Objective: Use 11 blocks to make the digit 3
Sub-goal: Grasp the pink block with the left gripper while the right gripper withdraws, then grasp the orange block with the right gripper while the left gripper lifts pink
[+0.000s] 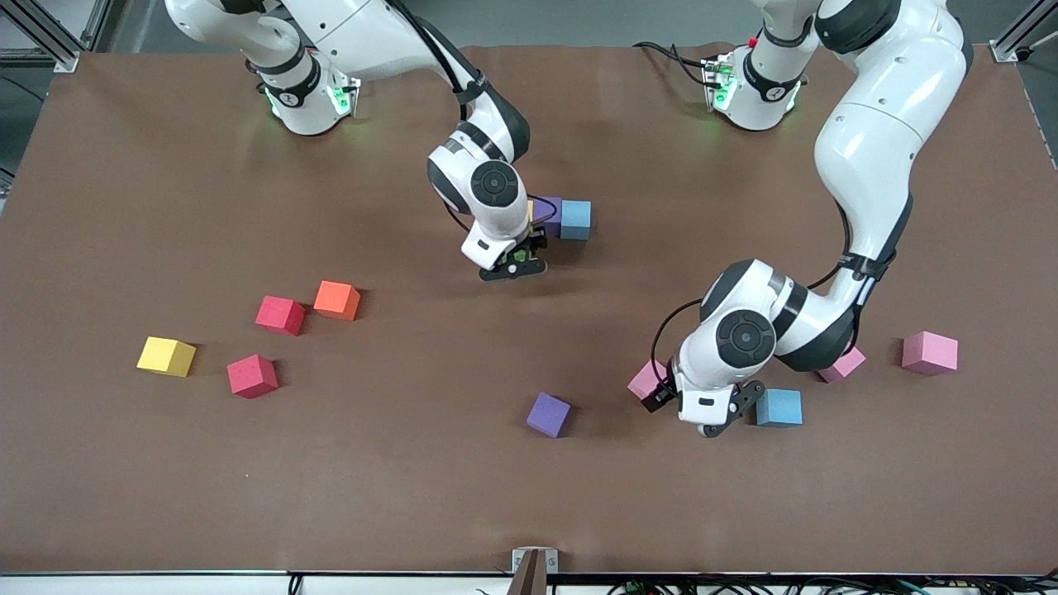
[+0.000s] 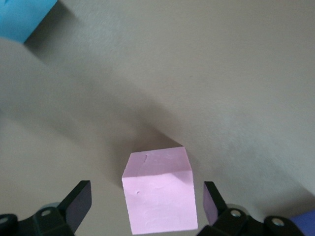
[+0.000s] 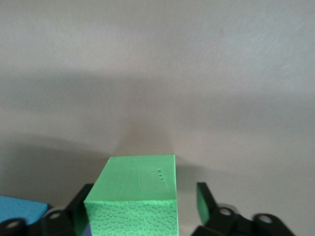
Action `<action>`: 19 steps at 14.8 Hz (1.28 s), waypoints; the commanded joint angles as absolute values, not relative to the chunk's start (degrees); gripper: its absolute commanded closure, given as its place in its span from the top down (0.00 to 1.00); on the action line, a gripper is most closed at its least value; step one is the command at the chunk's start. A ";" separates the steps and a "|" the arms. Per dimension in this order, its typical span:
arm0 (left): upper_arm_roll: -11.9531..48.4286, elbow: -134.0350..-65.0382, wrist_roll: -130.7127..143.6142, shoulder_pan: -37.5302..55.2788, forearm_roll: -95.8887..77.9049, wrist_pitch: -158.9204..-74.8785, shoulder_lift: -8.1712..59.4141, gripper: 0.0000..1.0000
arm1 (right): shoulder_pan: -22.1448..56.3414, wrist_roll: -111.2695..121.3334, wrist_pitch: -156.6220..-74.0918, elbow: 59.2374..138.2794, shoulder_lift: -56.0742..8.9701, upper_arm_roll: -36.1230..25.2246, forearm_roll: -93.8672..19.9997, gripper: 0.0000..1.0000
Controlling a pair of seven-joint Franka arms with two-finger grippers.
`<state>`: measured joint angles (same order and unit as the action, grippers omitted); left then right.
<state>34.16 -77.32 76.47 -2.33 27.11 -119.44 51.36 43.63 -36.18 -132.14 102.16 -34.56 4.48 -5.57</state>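
My right gripper (image 1: pixel 514 266) stands open over the table's middle, around a green block (image 3: pixel 132 196). One finger (image 3: pixel 204 200) is clear of the block. Beside it a purple block (image 1: pixel 547 213) and a blue block (image 1: pixel 576 219) touch in a short row; no digit 3 figure shows. My left gripper (image 1: pixel 704 413) is open above a pink block (image 2: pixel 158 191), with a gap on each side. That pink block (image 1: pixel 645 380) peeks out beside the hand. Loose blocks: blue (image 1: pixel 779 406), purple (image 1: pixel 549 414), two pink (image 1: pixel 843 364) (image 1: pixel 930 353), orange (image 1: pixel 337 300), two red (image 1: pixel 280 315) (image 1: pixel 252 376), yellow (image 1: pixel 166 356).
A brown mat (image 1: pixel 413 496) covers the table. A small metal bracket (image 1: pixel 533 566) sits at the table edge nearest the front camera. The two arm bases stand along the edge farthest from that camera.
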 commanded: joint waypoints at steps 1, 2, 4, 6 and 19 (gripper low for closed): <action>32.88 -76.64 79.19 -1.32 26.46 -119.79 52.12 1.00 | 40.35 -36.65 -123.17 94.69 -33.84 5.62 -5.80 1.00; 32.78 -76.55 79.19 -1.23 26.37 -120.23 52.29 1.00 | 39.47 -36.65 -119.92 92.40 -33.58 5.71 -6.58 1.00; 32.78 -76.55 79.63 -0.88 26.28 -122.33 52.56 1.00 | 37.54 -36.21 -115.07 89.66 -31.56 5.71 -9.39 1.00; 32.78 -76.55 79.98 -0.53 26.37 -123.39 53.00 1.00 | 34.30 -35.77 -111.90 89.21 -29.02 5.80 -9.67 1.00; 32.26 -76.64 80.07 0.00 27.07 -124.72 54.23 0.95 | 8.45 -1.33 -123.18 119.23 -15.04 5.27 -4.31 1.00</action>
<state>33.04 -77.33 79.88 -0.85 27.09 -124.13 53.93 10.83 -3.78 -115.54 107.38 -20.52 4.06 -5.18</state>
